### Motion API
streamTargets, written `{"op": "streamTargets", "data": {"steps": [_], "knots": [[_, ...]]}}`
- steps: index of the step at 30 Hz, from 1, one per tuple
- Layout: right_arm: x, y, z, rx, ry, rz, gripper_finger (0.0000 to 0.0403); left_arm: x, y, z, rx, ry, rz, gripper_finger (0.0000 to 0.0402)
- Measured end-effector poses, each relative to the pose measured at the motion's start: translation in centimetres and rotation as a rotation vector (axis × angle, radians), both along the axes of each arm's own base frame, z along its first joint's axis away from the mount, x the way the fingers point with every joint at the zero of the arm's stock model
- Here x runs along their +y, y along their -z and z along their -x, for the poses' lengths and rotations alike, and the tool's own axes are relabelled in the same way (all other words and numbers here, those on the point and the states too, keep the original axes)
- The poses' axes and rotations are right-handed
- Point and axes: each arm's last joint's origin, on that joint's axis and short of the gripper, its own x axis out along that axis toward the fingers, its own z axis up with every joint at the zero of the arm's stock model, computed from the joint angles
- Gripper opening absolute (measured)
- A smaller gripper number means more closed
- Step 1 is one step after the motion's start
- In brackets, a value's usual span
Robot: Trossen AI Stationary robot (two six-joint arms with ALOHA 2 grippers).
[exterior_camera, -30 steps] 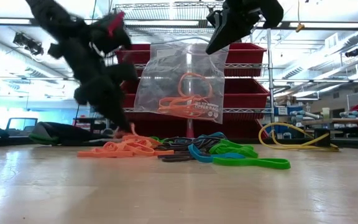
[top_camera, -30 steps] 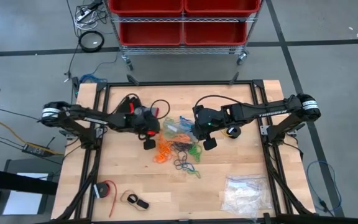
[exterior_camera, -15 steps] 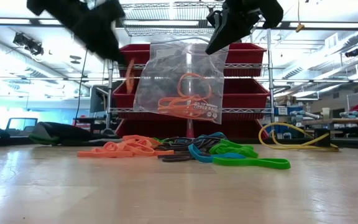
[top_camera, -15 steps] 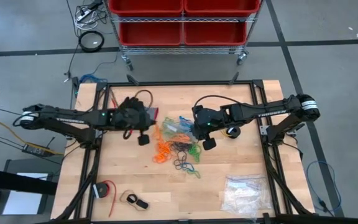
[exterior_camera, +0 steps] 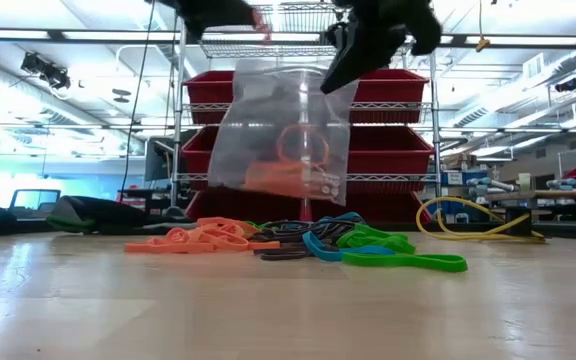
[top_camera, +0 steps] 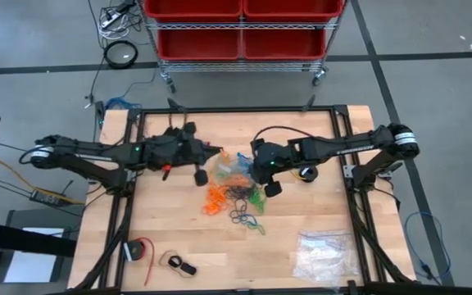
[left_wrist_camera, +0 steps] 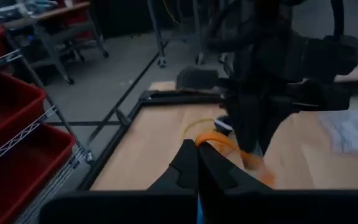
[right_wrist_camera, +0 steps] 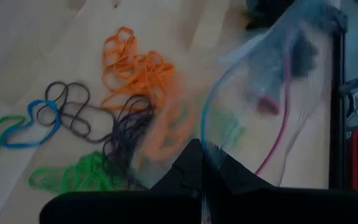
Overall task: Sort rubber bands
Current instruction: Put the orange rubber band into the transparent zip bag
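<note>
The left pincer, closed on an orange band, has risen to the bag; right pincer grips the bag above the bands. Its label is unreadable.

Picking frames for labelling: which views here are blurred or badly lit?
Low view: the clear bag and the orange bands inside it smear with motion, and bright ceiling lights silhouette both arms. Left wrist view: soft throughout, the orange band at the left gripper streaked. Right wrist view: the bag blurs. High view: sharp and evenly lit.
</note>
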Motion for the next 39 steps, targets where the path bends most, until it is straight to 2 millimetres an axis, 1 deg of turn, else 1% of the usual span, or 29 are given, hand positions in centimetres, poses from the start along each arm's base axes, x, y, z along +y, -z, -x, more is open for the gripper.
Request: {"op": "streamTargets", "data": {"steps": [2,4,6,10,11,13,15,23,28,32,39], "knots": [[0.0,1.0,-0.5,0.041,-0.005,0.002,0.0000,-0.1,-0.1,-1.4,0.026,0.004,-0.029,0.0001],[0.1,1.9,-0.9,0.069,-0.010,0.006,0.0000,-0.1,0.7,-2.8,0.105,0.005,-0.058,0.0001],[0.1,2.5,-1.2,0.093,-0.009,0.008,0.0000,-0.1,0.9,-4.0,0.160,-0.014,-0.097,0.0001],[0.1,3.1,-1.3,0.121,-0.009,0.009,0.0000,0.0,2.4,-5.4,0.316,-0.052,-0.156,0.0001],[0.1,3.1,-1.3,0.121,-0.009,0.010,0.0000,0.0,2.4,-5.6,0.324,-0.052,-0.163,0.0001],[0.1,3.0,-1.2,0.120,-0.010,0.011,0.0000,-0.1,3.1,-5.8,0.368,-0.057,-0.176,0.0001],[0.1,2.9,-1.1,0.117,-0.013,0.014,0.0000,0.0,2.9,-5.9,0.361,-0.067,-0.184,0.0001],[0.1,2.7,-1.2,0.104,-0.009,0.032,0.0000,-0.5,3.4,-5.5,0.438,-0.054,-0.231,0.0001],[0.7,1.9,-1.5,0.074,-0.028,0.036,0.0000,-0.8,4.0,-5.4,0.497,-0.052,-0.259,0.0001],[0.8,1.5,-1.6,0.061,-0.030,0.034,0.0000,-1.8,4.0,-5.4,0.499,-0.005,-0.294,0.0001],[0.8,1.5,-1.6,0.060,-0.031,0.035,0.0000,-4.1,3.9,-5.4,0.493,0.096,-0.384,0.0001]]}}
